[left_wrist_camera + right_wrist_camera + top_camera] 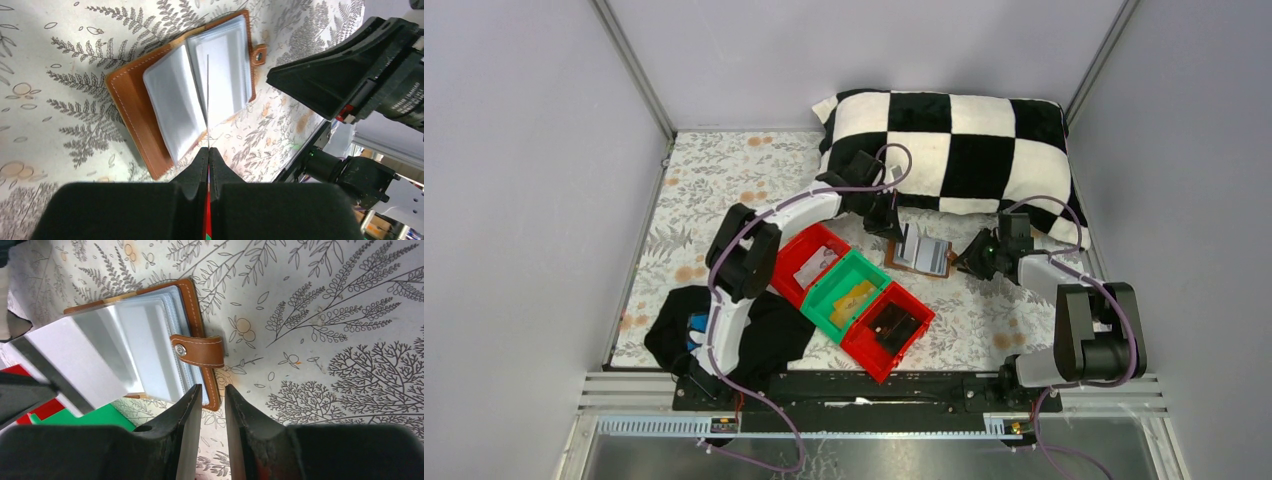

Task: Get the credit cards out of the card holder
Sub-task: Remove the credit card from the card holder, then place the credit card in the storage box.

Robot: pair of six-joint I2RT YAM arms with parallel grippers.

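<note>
The card holder [923, 258] lies open on the floral cloth, brown leather outside and pale grey-blue sleeves [172, 102] inside. My left gripper [208, 149] is shut on a thin pale credit card [207, 100]. That card shows edge-on above the open sleeves, and as a grey rectangle [85, 355] in the right wrist view. My right gripper [212, 387] stands open at the holder's strap side [200, 350]. The holder's corner and cloth show between its jaws, and its left fingertip sits at the holder's edge.
Three bins stand in a diagonal row near the arms: a red bin [796, 268] with a pale card, a green bin [834, 292] with a yellow-tan piece, and a red bin [871, 347] with a black object. A checkered pillow [954, 150] lies behind and a black cloth [769, 330] near left.
</note>
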